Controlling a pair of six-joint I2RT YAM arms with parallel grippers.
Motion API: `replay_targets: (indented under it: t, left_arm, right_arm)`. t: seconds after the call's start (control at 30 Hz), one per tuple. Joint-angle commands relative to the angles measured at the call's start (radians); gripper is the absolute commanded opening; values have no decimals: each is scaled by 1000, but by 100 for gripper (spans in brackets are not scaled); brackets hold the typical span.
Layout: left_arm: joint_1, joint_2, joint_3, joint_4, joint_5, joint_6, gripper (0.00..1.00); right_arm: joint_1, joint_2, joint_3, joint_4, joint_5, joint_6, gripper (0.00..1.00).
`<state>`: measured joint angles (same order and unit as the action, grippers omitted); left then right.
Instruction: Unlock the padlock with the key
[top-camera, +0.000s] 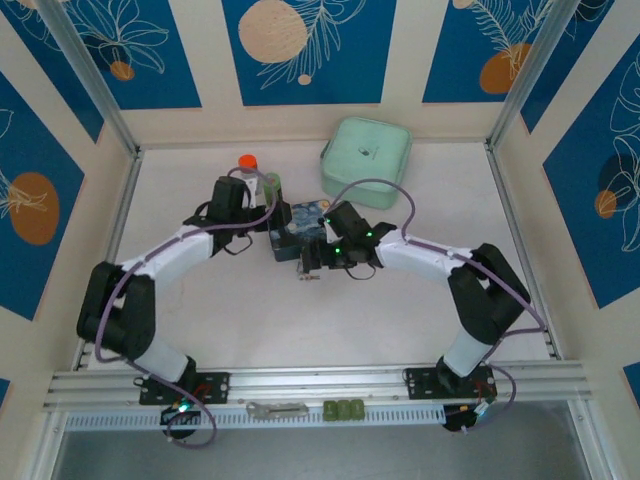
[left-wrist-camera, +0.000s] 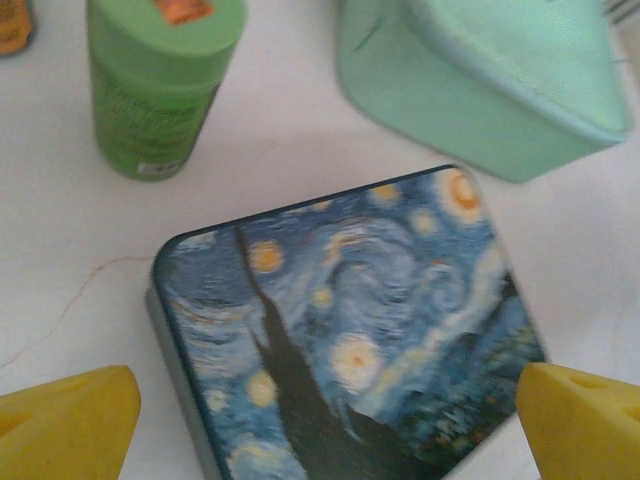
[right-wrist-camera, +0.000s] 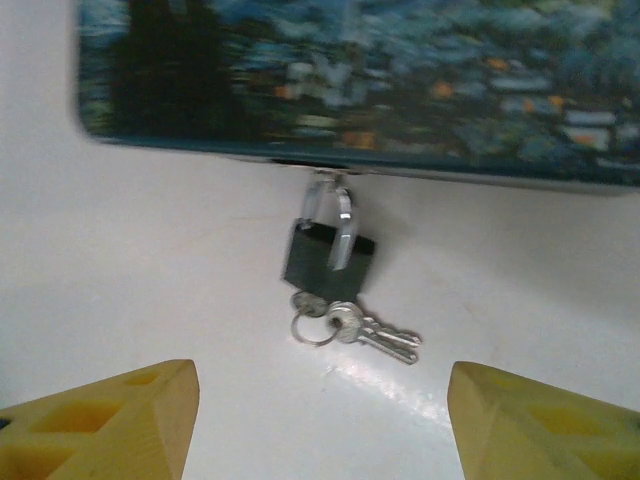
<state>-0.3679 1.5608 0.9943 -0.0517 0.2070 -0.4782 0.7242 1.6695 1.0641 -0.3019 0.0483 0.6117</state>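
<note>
small dark boxy padlock (right-wrist-camera: 328, 262), shiny U shackle hooked at rim of rounded starry-night tin (right-wrist-camera: 350, 80), thin silvery key (right-wrist-camera: 385, 338) on ring at padlock's 5 o'clock, flat on glossy white table (right-wrist-camera: 150, 250), right gripper (right-wrist-camera: 322, 420) wedge fingers spread wide at padlock's 6 o'clock, left gripper (left-wrist-camera: 322, 425) spread wide over tin lid

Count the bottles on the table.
2. The orange-capped bottle stands near the far wall, left of the mint case. The green bottle stands close beside it, nearer the case. The arms could hide more.
</note>
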Motion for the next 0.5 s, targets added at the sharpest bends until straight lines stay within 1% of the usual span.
replay_targets:
  t: [0.0,0.13,0.23,0.3,0.47]
  left_arm:
    - [8,29,35,8,-55,-12,96]
    - [18,0,-14,37,-67,-24,97]
    - [34,-20,-56,65,-62,-44,97]
    - [43,-17,-78,102,-59,-56,97]
    - [54,8,-63,115,-41,-54,97]
  right_arm:
    - [56,39,64,-47,174,135,66]
    - [123,139,197,-188,297,213,62]
    - [153,213,266,-237,324,287,59]
    - [177,250,304,-257,366,317,58]
    - [201,341,417,-356,427,346,55]
